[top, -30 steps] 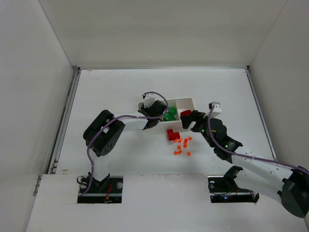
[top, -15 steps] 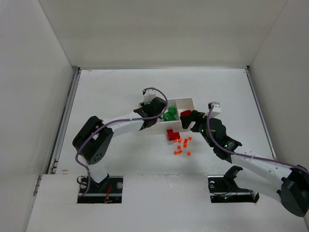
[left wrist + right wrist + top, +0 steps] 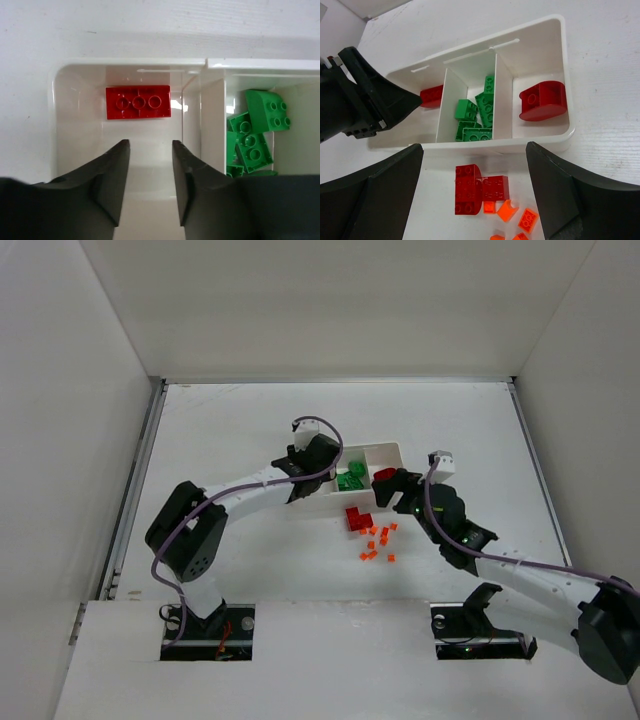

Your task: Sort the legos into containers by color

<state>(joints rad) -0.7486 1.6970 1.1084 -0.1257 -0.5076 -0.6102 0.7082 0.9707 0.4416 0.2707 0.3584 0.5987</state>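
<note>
The white tray holds a flat red brick in its left compartment, several green bricks in the middle one, and a rounded red brick in the right one. My left gripper is open and empty over the left compartment; its fingers show in the right wrist view. My right gripper is wide open and empty, above the tray's near wall. Two red bricks and several orange bits lie on the table just in front of the tray.
The white table has raised walls at the left, back and right. The orange bits are scattered between the tray and the right arm's forearm. The left arm's links lie to the tray's left.
The left arm's elbow has swung left and lower, and its gripper has shifted slightly back and left over the tray. The right arm has barely moved.
</note>
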